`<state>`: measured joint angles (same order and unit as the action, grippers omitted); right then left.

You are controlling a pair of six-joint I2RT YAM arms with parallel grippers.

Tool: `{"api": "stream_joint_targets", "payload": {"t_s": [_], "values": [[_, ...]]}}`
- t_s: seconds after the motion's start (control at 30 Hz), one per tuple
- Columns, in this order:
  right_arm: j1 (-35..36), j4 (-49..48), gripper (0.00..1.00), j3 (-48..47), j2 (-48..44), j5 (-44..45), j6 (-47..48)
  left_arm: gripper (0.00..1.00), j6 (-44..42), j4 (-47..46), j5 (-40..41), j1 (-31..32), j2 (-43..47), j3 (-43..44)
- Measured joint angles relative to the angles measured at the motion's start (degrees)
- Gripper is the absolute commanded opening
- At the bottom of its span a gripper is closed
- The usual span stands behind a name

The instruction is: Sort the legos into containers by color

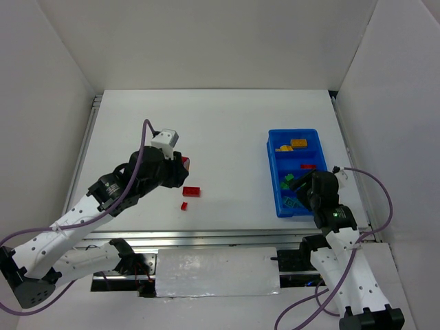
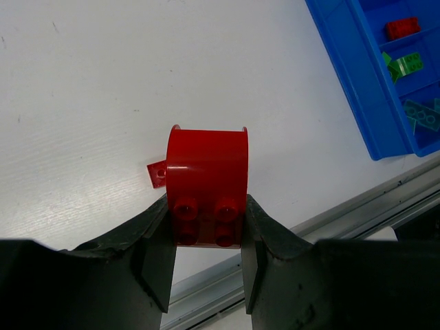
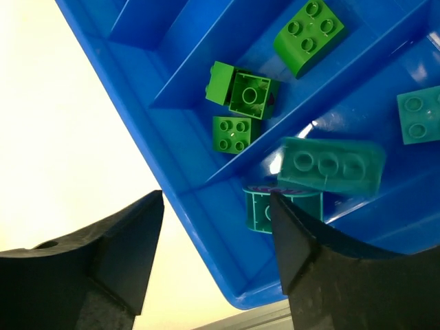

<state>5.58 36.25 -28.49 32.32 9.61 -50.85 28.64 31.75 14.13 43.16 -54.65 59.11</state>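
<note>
Gripping a red rounded brick (image 2: 206,172) by its studded end, the left gripper (image 2: 207,223) hangs above the white table (image 1: 227,124), well apart from the blue tray (image 2: 350,62) on the right-hand side. Both fingers press flat against the brick's sides. On the table near that gripper, toward the arms' bases, lie a flat red brick (image 1: 191,192) and a smaller red bit (image 1: 184,205), apart from each other.

The tray's four narrow compartments run side by side, split by ridges. The one farthest from the arms holds yellow and orange pieces (image 1: 293,144). A lone red brick (image 2: 402,27) shows in the second, though part of that compartment is out of sight. The third holds green bricks (image 3: 239,134): three clustered at one end, one of them lying hollow side up, and a rounded two-by-two block apart from them. The compartment nearest the arms holds cyan bricks (image 3: 418,117).

Over that nearest compartment, the right gripper (image 3: 216,237) stands with its jaws wide apart and nothing between them. Just beyond its fingertips a long cyan brick (image 3: 330,165) shows blurred, partly over a cyan rounded piece (image 3: 265,210) that sits close to the tray's corner wall.
</note>
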Motion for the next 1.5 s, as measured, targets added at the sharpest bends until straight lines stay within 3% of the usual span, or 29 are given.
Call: {"api": "stream_joint_targets", "payload": {"t_s": [0.4,0.5,0.7,0.83,1.0,1.23,1.3,1.33,1.4,1.47,1.5], "values": [[0.0,-0.6,0.77,-0.6,-2.6,-6.1,2.5,0.00,-1.4,-1.9,-6.0,0.0,-0.7,-0.4],[-0.1,-5.8,0.78,0.0,-3.3,-18.2,5.9,0.00,-2.9,-6.0,-13.8,-0.1,-0.4,-1.9],[1.2,-22.2,0.83,0.4,-3.3,-50.0,11.8,0.00,-5.2,-14.5,-37.4,-0.2,-0.4,-4.9],[7.3,-32.3,0.85,0.2,-5.9,-61.6,12.2,0.00,-5.6,-19.4,-48.3,-0.2,-1.0,-6.1],[19.7,-36.8,0.85,-3.3,-5.6,-63.2,15.9,0.00,-3.1,-27.5,-57.0,1.1,-3.7,-7.7],[25.7,-42.4,0.83,-3.4,-0.4,-59.3,16.0,0.00,-3.0,-30.3,-59.1,6.9,-10.1,-6.6],[26.7,-42.9,0.79,-3.4,0.6,-57.6,16.1,0.00,-3.0,-30.3,-59.1,7.8,-10.8,-6.1],[27.3,-43.1,0.72,-3.4,1.2,-56.9,16.2,0.00,-3.0,-30.3,-59.1,7.9,-10.9,-6.0],[28.0,-43.6,0.53,-3.4,2.2,-56.1,16.3,0.00,-3.0,-30.4,-58.9,8.0,-10.9,-5.8],[29.1,-44.0,0.41,-3.5,3.1,-55.8,16.2,0.00,-3.1,-30.2,-58.3,8.0,-10.9,-5.6],[29.9,-44.6,0.24,-3.5,3.4,-55.5,16.5,0.00,-3.1,-30.0,-58.0,7.9,-10.9,-5.5]]}}
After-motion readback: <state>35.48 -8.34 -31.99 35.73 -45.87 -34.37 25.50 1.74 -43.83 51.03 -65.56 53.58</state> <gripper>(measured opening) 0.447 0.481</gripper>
